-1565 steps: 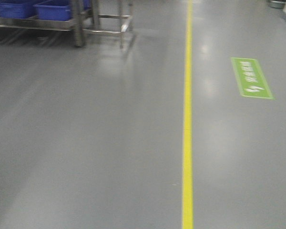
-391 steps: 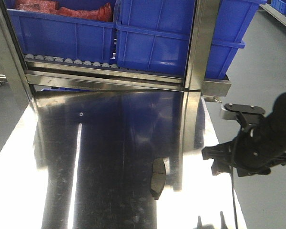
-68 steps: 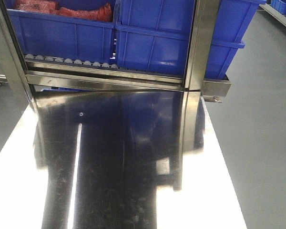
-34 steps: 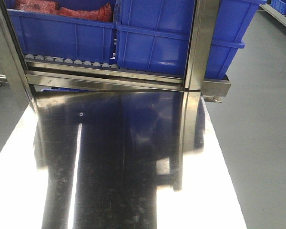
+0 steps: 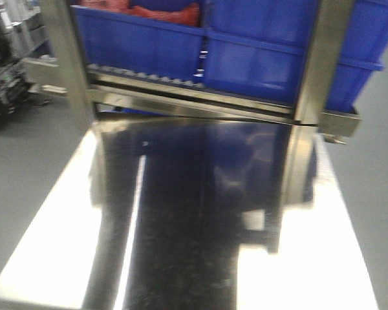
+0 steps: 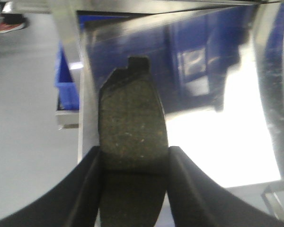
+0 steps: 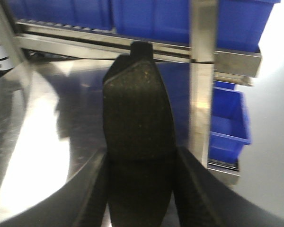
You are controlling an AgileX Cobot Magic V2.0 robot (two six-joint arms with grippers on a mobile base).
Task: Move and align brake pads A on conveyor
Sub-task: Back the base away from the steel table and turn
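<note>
The bench [image 5: 200, 245] fills the foreground, with floor [image 5: 26, 168] to its left and right. Behind its far edge stands a rack [image 5: 194, 106], whose roller shelf [image 5: 149, 76] carries bins [image 5: 142, 39] side by side. A post [image 5: 320, 58] rises at the bench's far right corner. A brake pad [image 6: 132, 118] sits clamped between the fingers of the left claw [image 6: 132, 152], over the bench near its left edge. A low bin [image 6: 66, 90] lies left of that edge. A second brake pad [image 7: 137, 104] is clamped in the right claw [image 7: 141, 156], over the bench, before the rack.
</note>
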